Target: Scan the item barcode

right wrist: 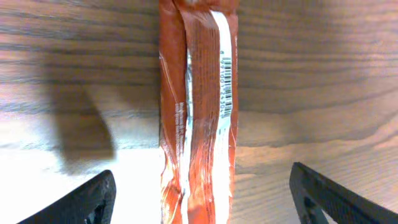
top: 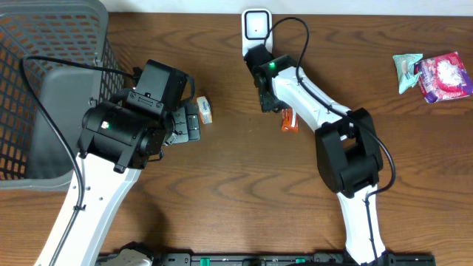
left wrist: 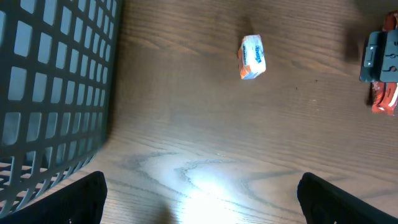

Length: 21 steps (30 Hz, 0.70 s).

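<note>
Right pincer (right wrist: 205, 202): spread wide, its two dark tips sit in the lower corners of its own wrist view and pinch nothing.
Orange wrapper (right wrist: 199, 112): a long, narrow pack lying flat on the worktop (top: 236, 199), directly under the right pincer and between its tips, apart from both. From overhead only its near end shows, poking out beside the white right arm around the middle of the worktop.
Barcode (right wrist: 227, 87): printed along a white strip on the right side of the wrapper, facing up.
Scanner (top: 256, 26): a small white unit at the far edge of the worktop, just beyond the right pincer. The wrapper lies nearer than it, slightly to the right and not touching it.
Left pincer (left wrist: 199, 199): spread as wide as it looks able to go, holding nothing, with bare wood under it.
Small packet (left wrist: 252, 57): white and orange, lying alone on the worktop just beside the left pincer, on its far right side and clear of the tips.
Basket (top: 44, 89): grey mesh, at the far left corner, with the left arm close beside it.
Snack bags (top: 443, 77): two of them, one teal and one pink and red, touching each other at the far right, well apart from both arms.
</note>
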Available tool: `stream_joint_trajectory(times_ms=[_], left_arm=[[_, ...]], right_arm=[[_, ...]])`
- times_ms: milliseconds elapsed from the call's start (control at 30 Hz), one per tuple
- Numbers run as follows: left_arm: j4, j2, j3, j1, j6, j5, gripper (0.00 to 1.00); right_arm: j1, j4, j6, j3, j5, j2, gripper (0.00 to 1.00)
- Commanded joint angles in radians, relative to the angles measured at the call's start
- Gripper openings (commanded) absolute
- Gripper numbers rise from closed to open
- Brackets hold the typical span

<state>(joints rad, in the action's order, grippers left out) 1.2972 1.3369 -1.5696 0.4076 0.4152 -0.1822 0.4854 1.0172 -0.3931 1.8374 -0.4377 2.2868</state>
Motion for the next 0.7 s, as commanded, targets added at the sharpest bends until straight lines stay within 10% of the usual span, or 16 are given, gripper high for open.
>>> stream_joint_trajectory(times_ms=[0,300,500,667], left_arm=[[0.001,-0.003,-0.005,-0.003,0.002,-0.002,0.98],[0.001,-0.003,-0.005,-0.003,0.002,-0.002,0.98],[0.001,-0.003,-0.005,-0.003,0.002,-0.002,0.98],[0.001,-0.003,-0.005,-0.003,0.002,-0.002,0.98]], right_arm=[[0.007,0.0,0.09,-0.007,-0.006,-0.024,0.84],[-0.008,-0.031,0.219,-0.061,0.002,0.054,0.8],[-0.048,-0.038,0.27,-0.079,0.085,0.093,0.57],[-0.09,-0.056,0.275,-0.093,0.194,0.097,0.15]])
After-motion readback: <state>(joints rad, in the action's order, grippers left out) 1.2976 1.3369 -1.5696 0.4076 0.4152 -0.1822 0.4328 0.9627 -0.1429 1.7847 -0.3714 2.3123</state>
